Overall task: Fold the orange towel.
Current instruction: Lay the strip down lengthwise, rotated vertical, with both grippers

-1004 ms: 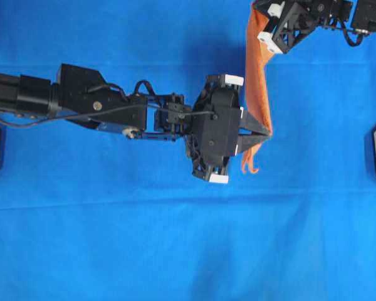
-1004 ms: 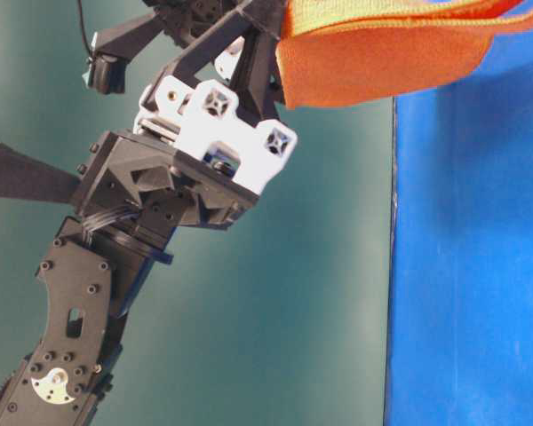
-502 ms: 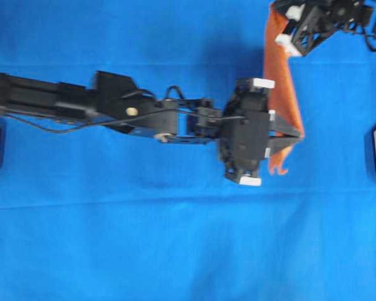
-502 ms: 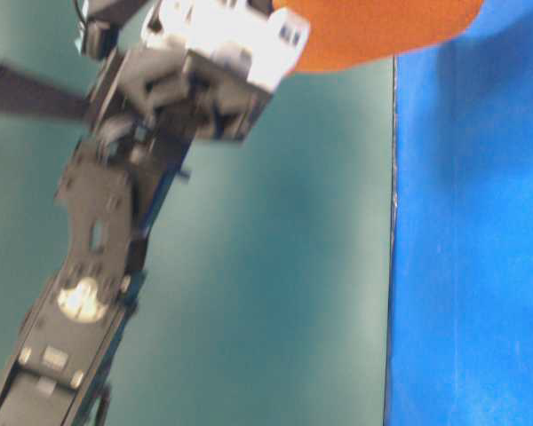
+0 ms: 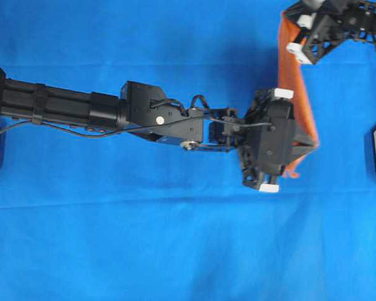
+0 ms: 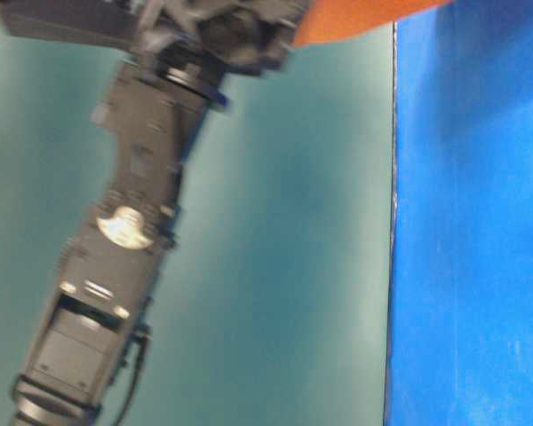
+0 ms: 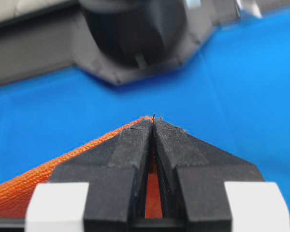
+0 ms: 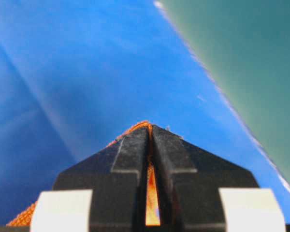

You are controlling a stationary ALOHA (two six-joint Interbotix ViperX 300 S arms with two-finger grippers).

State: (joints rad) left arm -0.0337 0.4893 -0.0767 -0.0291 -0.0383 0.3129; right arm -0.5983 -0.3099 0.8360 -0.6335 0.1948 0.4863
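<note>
Above the blue-covered worktop [image 5: 144, 238] hang two arms and one orange towel [image 5: 296, 94], stretched as a narrow band between them near the overhead view's right edge. The left end effector [image 5: 310, 147] is clamped tight on the towel's lower corner; the right end effector [image 5: 287, 19] pinches the upper corner at the top edge. Both wrist views show orange cloth squeezed between closed black fingers [image 7: 135, 159]. Bare blue cloth spreads wide below and left. Beyond the worktop's edge stands a teal wall [image 6: 275, 266].
</note>
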